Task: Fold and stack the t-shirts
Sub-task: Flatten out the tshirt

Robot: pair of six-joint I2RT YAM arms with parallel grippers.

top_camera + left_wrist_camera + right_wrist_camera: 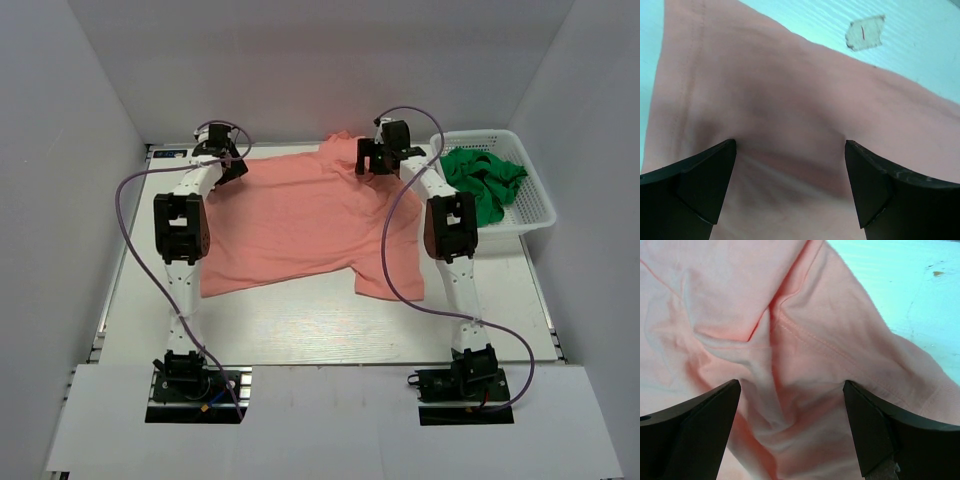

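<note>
Salmon-pink t-shirt (300, 220) lies spread on the white surface (300, 335) for folding — left end effector (230, 166) and right end effector (373, 160) hover released over its far edge, likely to pinch it, while the green garment (485, 180) sits in the lattice basket (542, 214).

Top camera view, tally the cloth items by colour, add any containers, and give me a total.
salmon-pink shirt, spread on the table: 1
green garment, bunched in the basket: 1
white basket: 1
Total: 3
</note>
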